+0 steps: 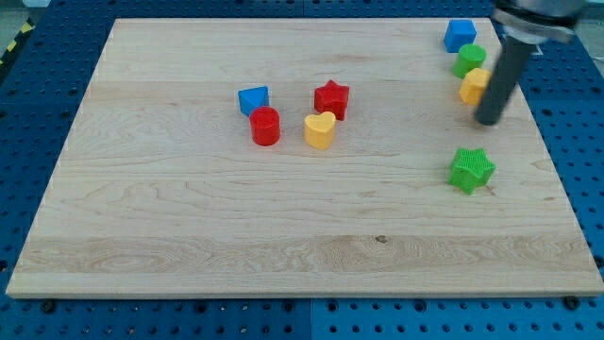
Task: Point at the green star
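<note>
Right, target: green star (471,170) sits low at the view's right of the surface (189,236), alone.
My tip: (489,121) just above the star, apart from it, beside a yellow block (473,86).
Handling: looks light, rigid, slides easily; no touching needed.
Jaws: none, only a rod.
Writing: none readable.

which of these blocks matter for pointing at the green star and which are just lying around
In the job:
green star
my tip, above the star toward the view's top

Just lying about:
blue cube
green cylinder
yellow block
red star
yellow heart
red cylinder
blue block
</note>
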You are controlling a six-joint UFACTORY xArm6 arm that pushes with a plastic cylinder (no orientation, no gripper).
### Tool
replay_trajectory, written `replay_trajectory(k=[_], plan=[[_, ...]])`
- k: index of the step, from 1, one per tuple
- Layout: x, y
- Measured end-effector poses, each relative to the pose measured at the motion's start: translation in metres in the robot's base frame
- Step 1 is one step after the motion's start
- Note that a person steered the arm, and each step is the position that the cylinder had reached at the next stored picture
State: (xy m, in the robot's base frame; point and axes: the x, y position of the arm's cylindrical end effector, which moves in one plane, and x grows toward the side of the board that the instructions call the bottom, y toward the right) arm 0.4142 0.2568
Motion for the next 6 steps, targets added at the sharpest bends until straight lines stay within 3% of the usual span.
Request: replay_trajectory(k=[1, 3, 6], plan=[[0.046, 0.045], [0.105, 0.024], [0.102, -0.048]])
